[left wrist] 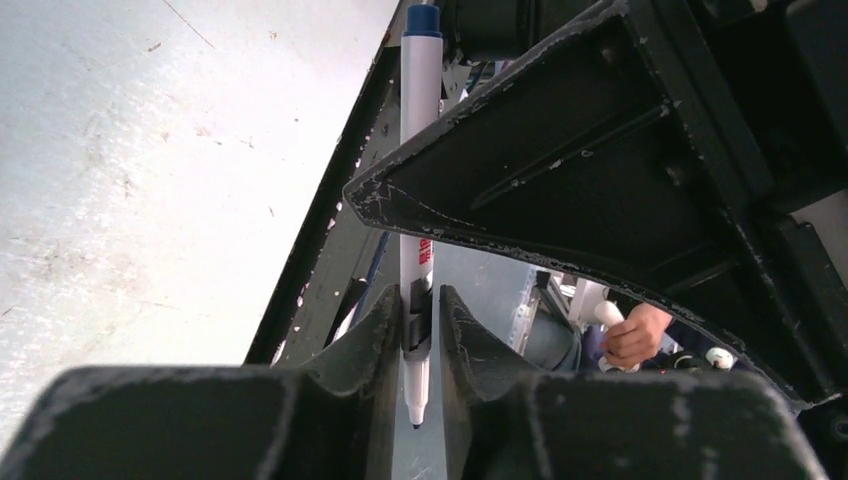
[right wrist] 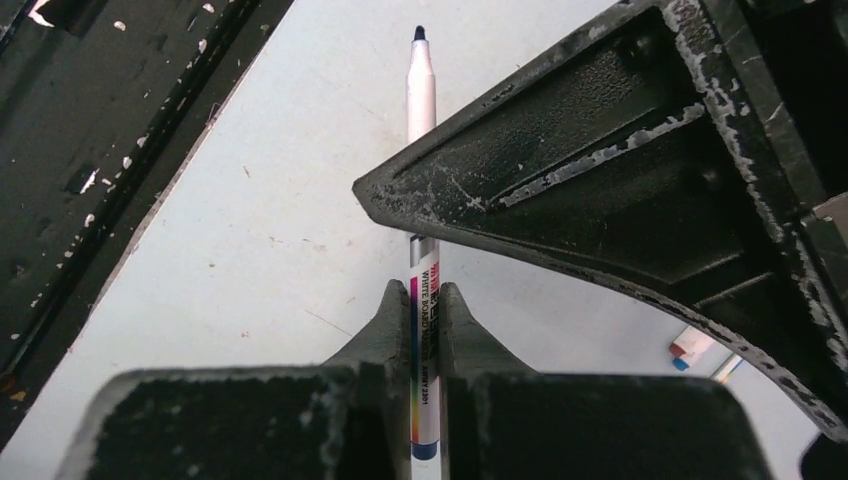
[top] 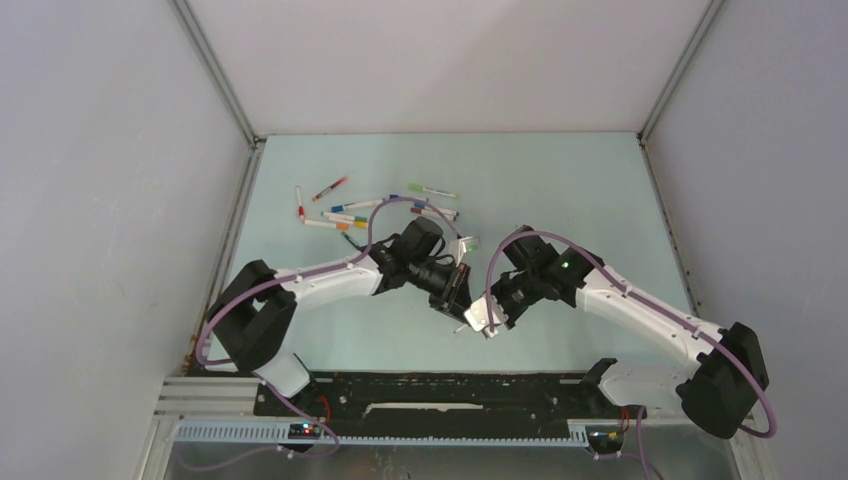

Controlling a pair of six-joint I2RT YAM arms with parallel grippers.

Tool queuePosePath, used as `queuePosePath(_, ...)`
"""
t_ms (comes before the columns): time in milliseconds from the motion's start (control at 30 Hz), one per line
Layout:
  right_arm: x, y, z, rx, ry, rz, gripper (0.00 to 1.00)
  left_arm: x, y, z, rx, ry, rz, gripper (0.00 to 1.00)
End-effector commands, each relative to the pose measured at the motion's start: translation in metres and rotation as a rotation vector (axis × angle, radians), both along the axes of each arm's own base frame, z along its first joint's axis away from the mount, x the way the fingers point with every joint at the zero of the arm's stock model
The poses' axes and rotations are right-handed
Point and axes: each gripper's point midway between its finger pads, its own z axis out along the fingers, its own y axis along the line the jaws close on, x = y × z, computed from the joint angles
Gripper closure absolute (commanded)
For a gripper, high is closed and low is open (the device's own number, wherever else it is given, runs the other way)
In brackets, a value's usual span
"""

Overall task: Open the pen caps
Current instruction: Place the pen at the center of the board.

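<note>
One pen, my right gripper clamped tight on it, my left one letting go.
Top: my left gripper (top: pixel 458 298) and right gripper (top: pixel 487 317) meet over the near side of the pale table (top: pixel 560 190); loose pens (top: pixel 375 210) lie farther back. Left wrist: my chipped black fingers (left wrist: pixel 375 330) loosen around the slim white pen (left wrist: pixel 420 120) just behind its bare dark nib (left wrist: pixel 414 405), with the blue end (left wrist: pixel 422 18) far off. Right wrist: my fingers grip the printed barrel beside the blue end.

The pen (right wrist: pixel 421 100) has a white barrel, a dark tip, a blue end and a rainbow stripe beside its lettering. The bench (top: pixel 560 190) is pale green-blue. The other pens (top: pixel 434 190) show green, red, orange and blue ends.
</note>
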Motion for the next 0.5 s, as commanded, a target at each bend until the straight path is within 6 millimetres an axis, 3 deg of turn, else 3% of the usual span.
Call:
queuePosePath(0, -0.004, -0.005, 0.000, 0.018, 0.014, -0.001, 1.00, 0.007, -0.010, 0.044, -0.130, -0.095, -0.007, 0.70)
queuePosePath(200, -0.007, -0.017, 0.003, 0.092, 0.053, -0.053, 1.00, 0.018, 0.001, 0.054, -0.126, -0.174, 0.087, 0.42)
queuePosePath(333, -0.005, -0.028, 0.003, 0.147, 0.088, -0.129, 1.00, 0.040, 0.017, 0.058, -0.104, -0.260, 0.214, 0.38)
queuePosePath(467, 0.018, -0.039, 0.013, 0.262, 0.181, -0.342, 1.00, 0.070, 0.043, 0.071, -0.093, -0.404, 0.404, 0.37)
